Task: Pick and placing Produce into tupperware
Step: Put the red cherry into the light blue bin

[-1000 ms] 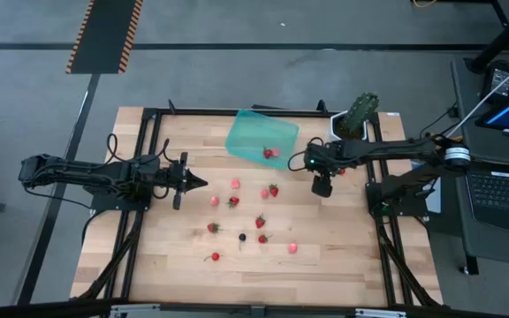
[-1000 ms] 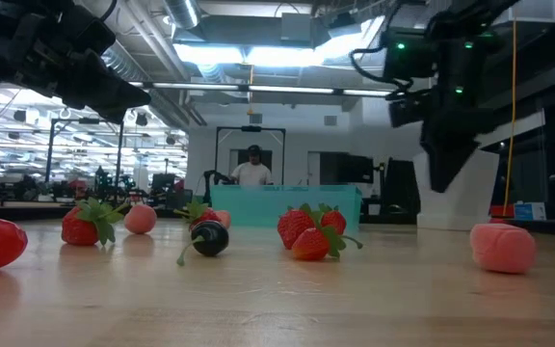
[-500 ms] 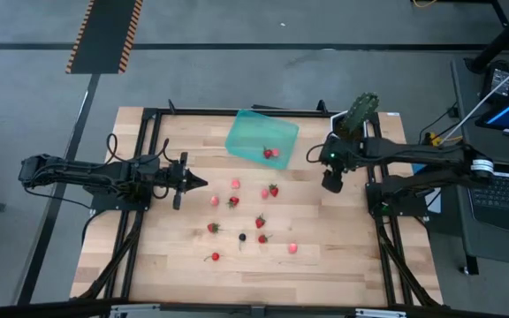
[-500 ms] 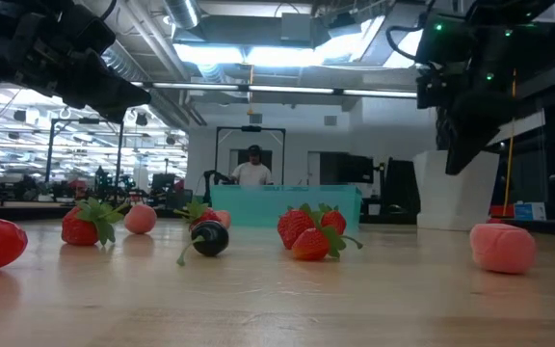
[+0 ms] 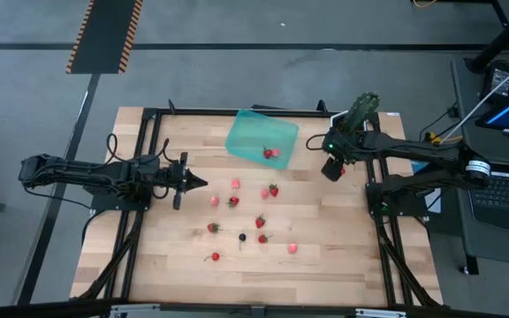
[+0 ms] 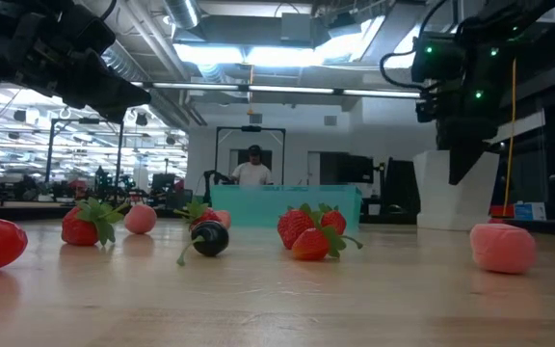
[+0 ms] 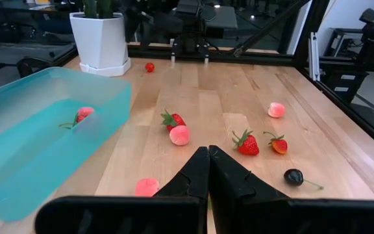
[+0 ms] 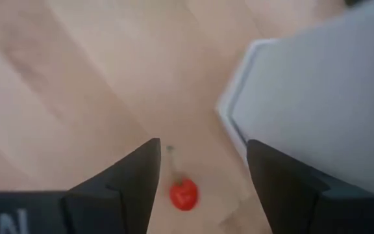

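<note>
The teal tupperware sits on the table near its far edge with two berries inside; the left wrist view shows one of them. Red and pink strawberries and one dark berry lie scattered on the wood. My right gripper points down, open, beside the white pot; a small red berry lies on the table below and between its fingers, untouched. My left gripper hovers shut at the table's left, pointing toward the berries.
A green cactus in a white pot stands at the far right corner, close beside my right gripper. A black frame rail runs along the table's sides. A person stands in the room behind. Bare wood lies along the near edge.
My right gripper has moved toward the table's right and far edges, away from the scattered berries and up to the white pot, rising a little. The left arm and all berries have stayed where they were.
</note>
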